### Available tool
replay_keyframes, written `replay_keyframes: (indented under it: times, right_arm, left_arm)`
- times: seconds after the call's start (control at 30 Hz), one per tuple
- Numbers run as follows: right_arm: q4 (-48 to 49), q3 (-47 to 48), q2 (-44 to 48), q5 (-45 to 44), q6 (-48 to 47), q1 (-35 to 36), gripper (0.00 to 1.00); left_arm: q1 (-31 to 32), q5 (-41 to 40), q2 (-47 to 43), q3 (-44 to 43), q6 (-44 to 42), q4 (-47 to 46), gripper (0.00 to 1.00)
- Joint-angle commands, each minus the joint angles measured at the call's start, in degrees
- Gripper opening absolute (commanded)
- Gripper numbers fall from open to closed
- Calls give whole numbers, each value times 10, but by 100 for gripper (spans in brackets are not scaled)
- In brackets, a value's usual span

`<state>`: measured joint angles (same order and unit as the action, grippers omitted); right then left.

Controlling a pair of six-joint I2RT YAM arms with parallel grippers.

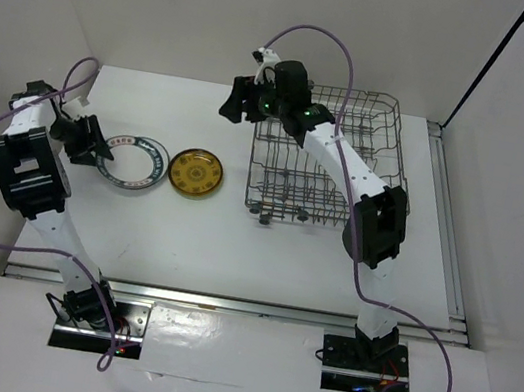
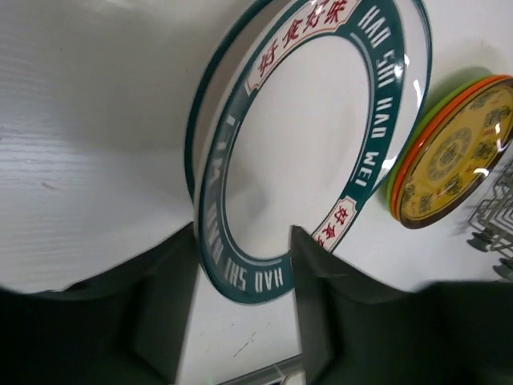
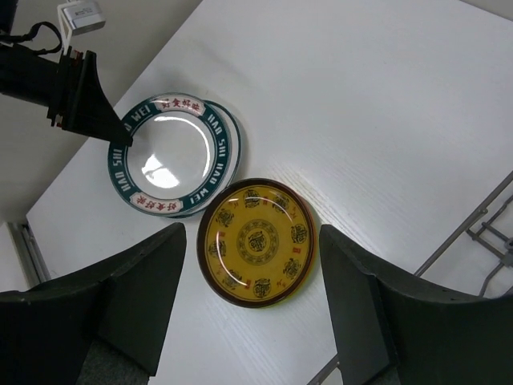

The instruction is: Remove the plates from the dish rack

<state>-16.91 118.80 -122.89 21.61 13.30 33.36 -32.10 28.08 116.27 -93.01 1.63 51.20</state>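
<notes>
The white plate with the dark blue-green rim (image 1: pixel 134 162) lies on another such plate at the left. My left gripper (image 1: pixel 100 151) is open at its left edge, and the rim (image 2: pixel 240 273) passes between the fingers. The golden-brown patterned plate (image 1: pixel 195 173) lies to its right. In the left wrist view it (image 2: pixel 453 152) sits on top of the orange plate (image 2: pixel 407 164) and the lime green plate (image 2: pixel 390 186). The grey wire dish rack (image 1: pixel 330 157) holds no plates that I can see. My right gripper (image 1: pixel 229 104) is open and empty, high above the table left of the rack, and it looks down on the golden plate (image 3: pixel 256 241).
White walls close in the table at the back and on both sides. The rack's small wheels (image 1: pixel 264 215) rest at its near edge. The rack's wires show at the right edge of the right wrist view (image 3: pixel 489 233). A purple cable loops over each arm.
</notes>
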Motion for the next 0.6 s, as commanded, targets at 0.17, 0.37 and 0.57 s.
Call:
replay_keyframes:
  times: [0.17, 0.37, 0.57]
  right_arm:
    - [-6, -2, 56, -3, -12, 2, 75]
    - [-48, -15, 80, -52, -36, 2, 75]
    - [-101, -79, 157, -166, -29, -15, 83]
  left_arm:
    - [0, -36, -7, -18, -21, 21, 74]
    - [5, -70, -39, -23, -52, 34, 78]
    - [21, -123, -134, -1, -68, 25, 78]
